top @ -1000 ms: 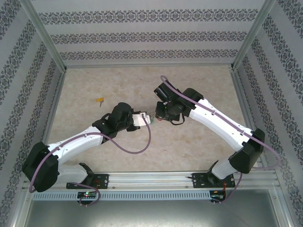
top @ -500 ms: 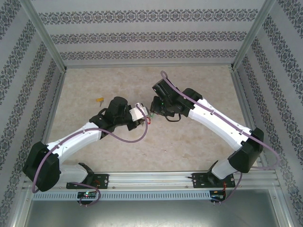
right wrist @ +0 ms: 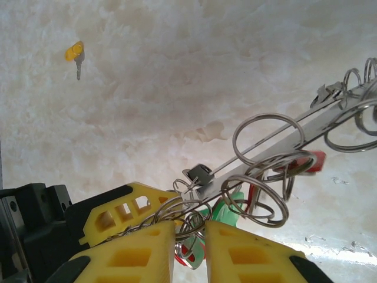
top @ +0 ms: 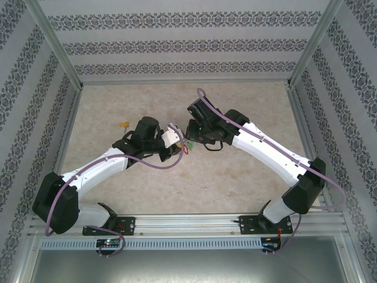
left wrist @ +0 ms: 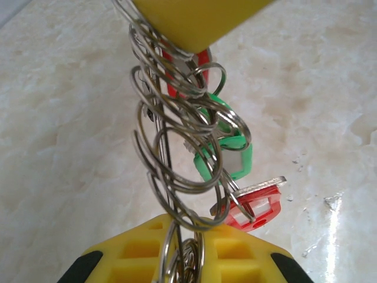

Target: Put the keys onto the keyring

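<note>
From above we see both arms reaching to the middle of the desk [top: 247,106]. There the left claw [top: 177,144] and the right claw [top: 189,137] meet almost tip to tip. A small bunch of keys [top: 187,147], showing red and green, sits between them. A yellow-tagged key [top: 124,125] lies alone on the desk, well apart to the left.

At the left wrist we find the left claw [left wrist: 184,250] closed on the keyring [left wrist: 169,154], whose thin wire runs upright out of its yellow fingers. Many small rings [left wrist: 177,177] are strung along that wire. A green tag [left wrist: 232,162] and a red tag [left wrist: 256,206] hang to the right of it, above the desk. One finger of the right claw covers the top of the bundle.

At the right wrist the right claw [right wrist: 189,244] has its fingers nearly together, pinched on some of the small rings, with bits of red and green tag in the gap. The keyring slants away up to the right, a small dark end piece [right wrist: 200,173] near its lower end. A finger of the left claw sits just beside, on the left
</note>
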Robot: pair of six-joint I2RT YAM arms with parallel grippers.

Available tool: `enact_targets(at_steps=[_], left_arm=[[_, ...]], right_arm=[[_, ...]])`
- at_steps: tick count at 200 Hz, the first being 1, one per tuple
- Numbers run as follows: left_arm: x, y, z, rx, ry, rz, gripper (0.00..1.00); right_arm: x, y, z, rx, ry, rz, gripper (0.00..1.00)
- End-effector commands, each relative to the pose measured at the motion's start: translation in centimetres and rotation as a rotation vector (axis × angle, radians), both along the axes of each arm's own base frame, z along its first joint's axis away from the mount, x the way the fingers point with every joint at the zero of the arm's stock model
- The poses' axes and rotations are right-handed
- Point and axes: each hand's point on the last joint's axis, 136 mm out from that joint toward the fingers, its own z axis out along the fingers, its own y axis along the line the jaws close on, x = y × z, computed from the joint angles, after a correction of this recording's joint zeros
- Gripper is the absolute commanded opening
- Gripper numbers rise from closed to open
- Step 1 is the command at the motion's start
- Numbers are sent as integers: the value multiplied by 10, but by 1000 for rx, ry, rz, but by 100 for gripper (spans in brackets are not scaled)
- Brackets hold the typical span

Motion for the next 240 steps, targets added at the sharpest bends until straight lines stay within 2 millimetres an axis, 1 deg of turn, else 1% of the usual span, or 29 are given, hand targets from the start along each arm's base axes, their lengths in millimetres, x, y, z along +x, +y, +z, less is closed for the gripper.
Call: enact_targets(at_steps=[1,38,83,139,173,205,240], left_arm=[[4,-11,30,-103,4,-37,0],[5,-12,29,-145,64,-41,0],[5,-12,26,-134,87,-47,0],[1,-16,28,-146,117,-69,0],[-1,-19,28,-161,162,-88,0],[0,-20,29,-178,187,-92,0],[1,-21,30,-183,194,-95,0]], right_arm=[[3,3,7,9,-32,17,21],[3,-3,11,1,-44,11,20],[5,-11,16,-26,-70,-10,20],[11,-4,21,-17,-93,9,21],[13,-6,26,-36,-124,36,21],[15,-15,18,-107,-131,54,21],[14,-19,7,-145,-117,60,22]])
